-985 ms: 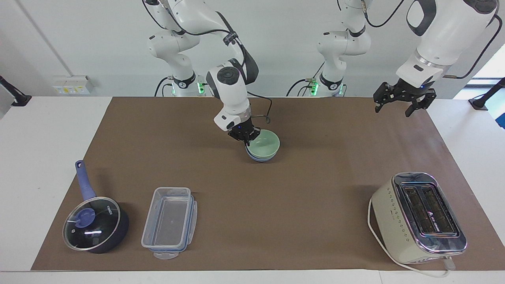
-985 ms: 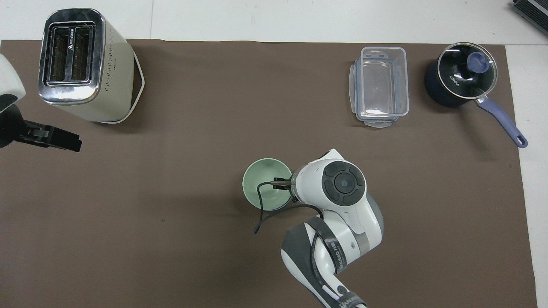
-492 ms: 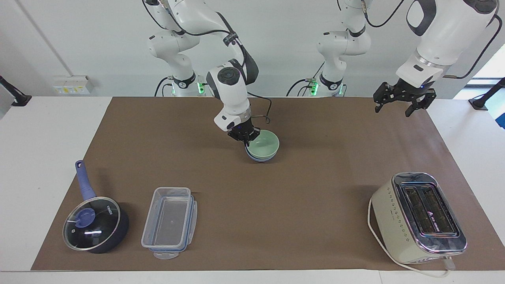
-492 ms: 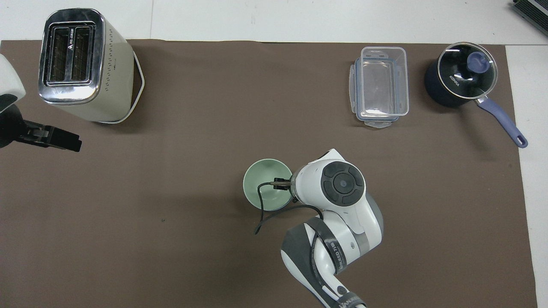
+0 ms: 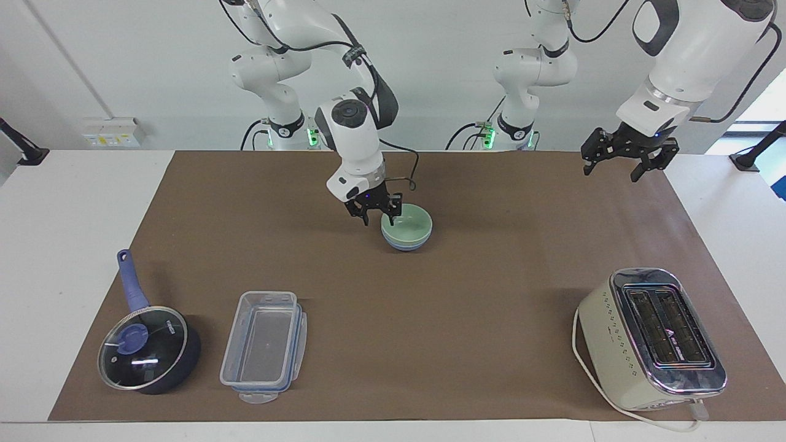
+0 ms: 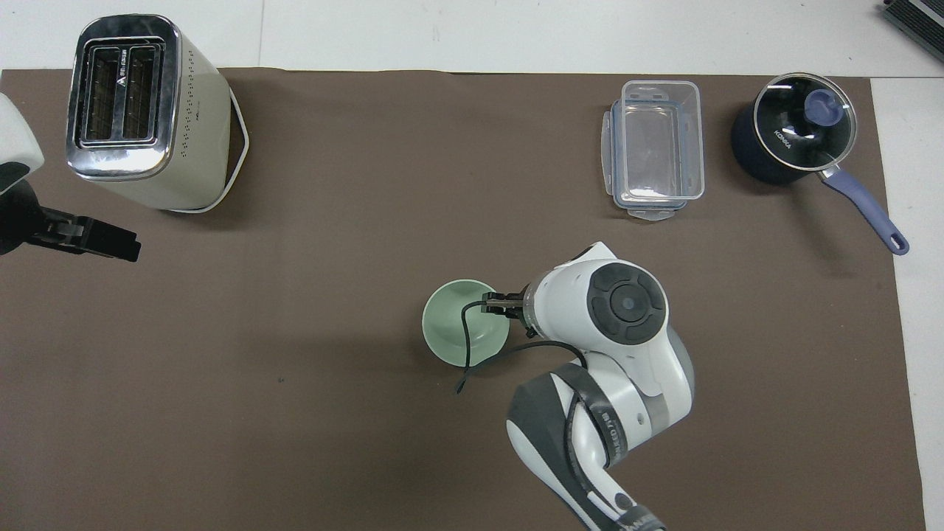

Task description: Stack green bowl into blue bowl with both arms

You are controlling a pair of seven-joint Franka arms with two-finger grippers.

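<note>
Facing view
Green bowl: the green bowl (image 5: pixel 406 223) sat nested in the blue bowl (image 5: pixel 405 245), whose rim and lower wall showed as a thin band beneath it.
Place of the stack: mid-table on the brown mat (image 5: pixel 491 294), nearer to the robots than the clear box (image 5: pixel 264 346), the saucepan (image 5: pixel 149 348) and the toaster (image 5: pixel 652 337).
Right gripper: the right gripper (image 5: pixel 374 210) hung with its fingers spread, one to each side of the green bowl's rim on the side toward the right arm's end of the table; it pinched nothing, and I could not tell whether a fingertip touched the rim.
Left gripper: the left gripper (image 5: pixel 621 157) waited in the air over the mat's edge at the left arm's end, fingers spread and empty.

Overhead view
Bowls: only the green bowl (image 6: pixel 465 332) showed; it covered the blue one entirely, so the two looked well centred.
Right gripper: the right gripper (image 6: pixel 497 306) lay over the bowl's rim, a black cable looping across the bowl's inside.
Left gripper: the left gripper (image 6: pixel 92 240) stood near the toaster (image 6: pixel 144 110), idle.

Progress
Done: by my reading, the stacking itself was finished and the bowl was let go.
Left: probably only pulling the right arm clear without nudging the stack.
</note>
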